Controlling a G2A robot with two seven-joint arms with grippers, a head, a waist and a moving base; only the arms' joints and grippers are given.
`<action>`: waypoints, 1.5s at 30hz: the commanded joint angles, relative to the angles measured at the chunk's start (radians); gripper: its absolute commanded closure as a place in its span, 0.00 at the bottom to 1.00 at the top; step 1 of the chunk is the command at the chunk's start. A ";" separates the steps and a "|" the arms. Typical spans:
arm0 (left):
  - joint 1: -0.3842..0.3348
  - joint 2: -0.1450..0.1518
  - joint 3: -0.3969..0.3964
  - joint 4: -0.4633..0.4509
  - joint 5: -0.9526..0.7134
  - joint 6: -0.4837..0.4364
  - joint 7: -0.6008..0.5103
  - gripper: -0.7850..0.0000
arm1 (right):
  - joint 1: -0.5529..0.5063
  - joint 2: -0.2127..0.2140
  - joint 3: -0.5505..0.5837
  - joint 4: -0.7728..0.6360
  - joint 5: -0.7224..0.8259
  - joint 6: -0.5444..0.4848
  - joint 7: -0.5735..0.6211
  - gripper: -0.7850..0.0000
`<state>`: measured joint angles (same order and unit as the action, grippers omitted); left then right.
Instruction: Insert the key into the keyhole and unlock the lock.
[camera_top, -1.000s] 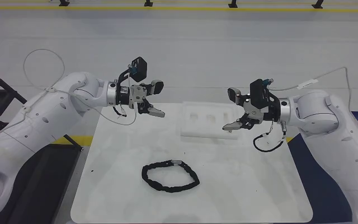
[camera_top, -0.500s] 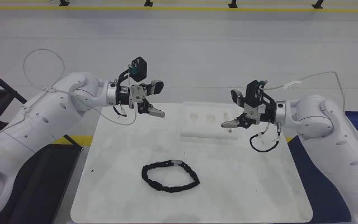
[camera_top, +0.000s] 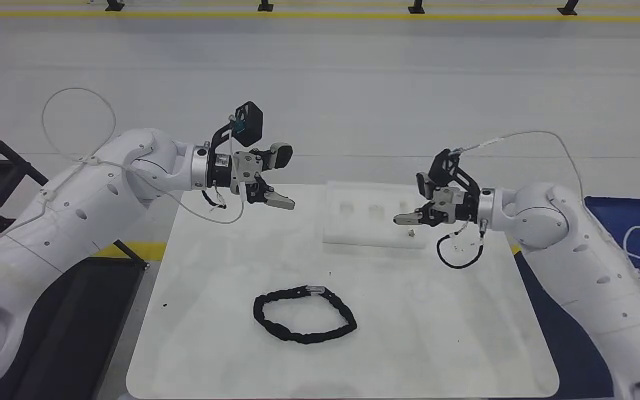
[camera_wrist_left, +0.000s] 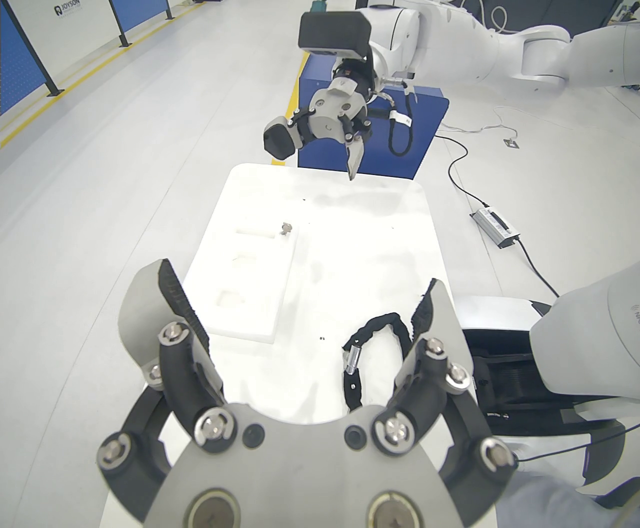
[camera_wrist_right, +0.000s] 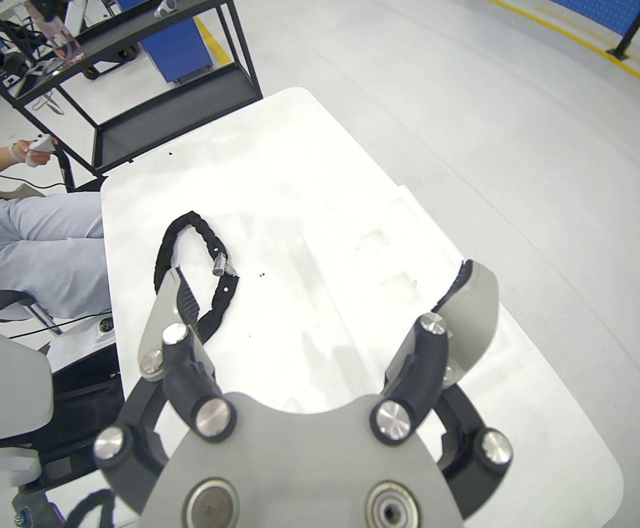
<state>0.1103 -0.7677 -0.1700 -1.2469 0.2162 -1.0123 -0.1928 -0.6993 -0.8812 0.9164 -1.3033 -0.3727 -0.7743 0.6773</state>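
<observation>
The left gripper's (camera_wrist_left: 297, 280) jaws are standing wide apart and holding nothing. The right gripper's (camera_wrist_right: 320, 275) jaws are likewise spread wide and empty. The right gripper (camera_top: 408, 219) is hovering well above the small silvery metal key (camera_top: 409, 237), which is standing at the right end of the white foam tray with three square recesses (camera_top: 352, 236). The left gripper (camera_top: 272, 197) is hanging over the far left corner of the white rounded table (camera_top: 450, 340), well apart from the black fabric-sleeved chain lock (camera_top: 303, 314) that is lying looped nearer the front.

The step in hand looks like picking up the key. It probably wants the jaws narrowing first, then closing across the key's head and leaving the blade free for the lock's silver cylinder (camera_wrist_right: 219, 265).

The left wrist view is giving the key (camera_wrist_left: 285, 228) its upright stance and the right gripper's (camera_wrist_left: 315, 157) height over it. The top view is flattening it to a speck, yet laying out the whole loop. The right wrist view is showing the cylinder's end.
</observation>
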 joint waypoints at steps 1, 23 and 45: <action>0.000 0.000 0.000 0.000 0.000 0.000 0.000 0.00 | 0.009 -0.008 -0.020 0.024 0.014 0.038 0.020 0.00; 0.000 0.000 0.000 0.000 0.000 0.000 0.000 0.00 | 0.114 -0.112 -0.183 0.257 0.115 0.369 0.223 0.00; 0.000 0.000 0.000 0.000 0.000 0.000 0.000 0.00 | 0.179 -0.214 -0.302 0.419 0.054 0.588 0.246 0.00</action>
<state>0.1103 -0.7677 -0.1700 -1.2469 0.2162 -1.0123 -0.1928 -0.5204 -1.0960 0.6138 -0.8841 -0.3183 -0.1866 0.9228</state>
